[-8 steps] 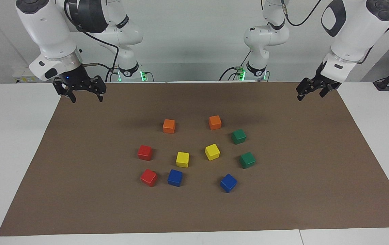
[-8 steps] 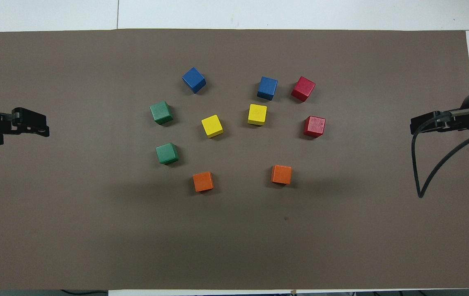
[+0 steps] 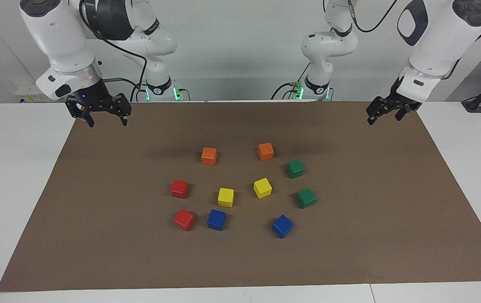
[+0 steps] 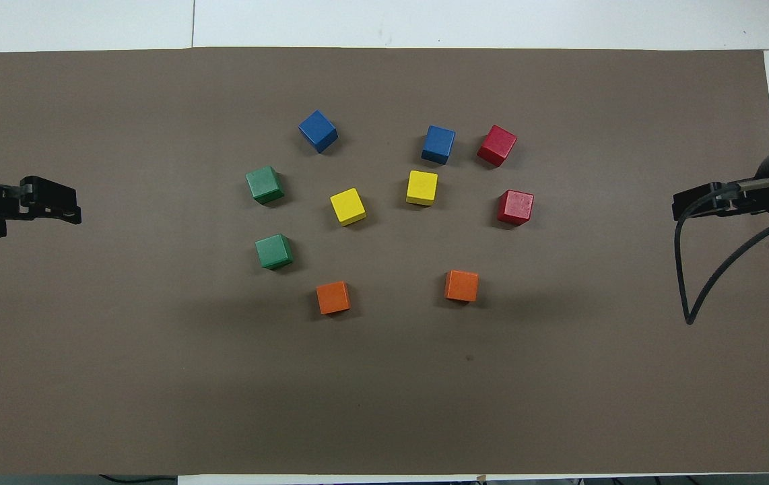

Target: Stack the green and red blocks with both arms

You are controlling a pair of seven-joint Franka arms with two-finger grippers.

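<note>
Brown matte paper (image 3: 97, 235) covers my white counter (image 3: 13, 189), nothing stacked yet. Left gripper (image 3: 386, 112) and right gripper (image 3: 105, 115) hang over opposite short edges, fingers wide, empty. Green blocks (image 3: 295, 168) (image 3: 306, 198) sit mid-mat toward the left arm's end, red blocks (image 3: 179, 188) (image 3: 184, 219) toward the right's. Glossy cubes, some skewed, so I'd square each wrist to the faces before descending.

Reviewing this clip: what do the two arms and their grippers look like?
Both arms are glossy white and rounded, with dark grey caps on the joints and green lights glowing at their bases. A black cable loops along each. The right gripper and left gripper are small, black and two-fingered, mounted under silver wrist rings.
</note>
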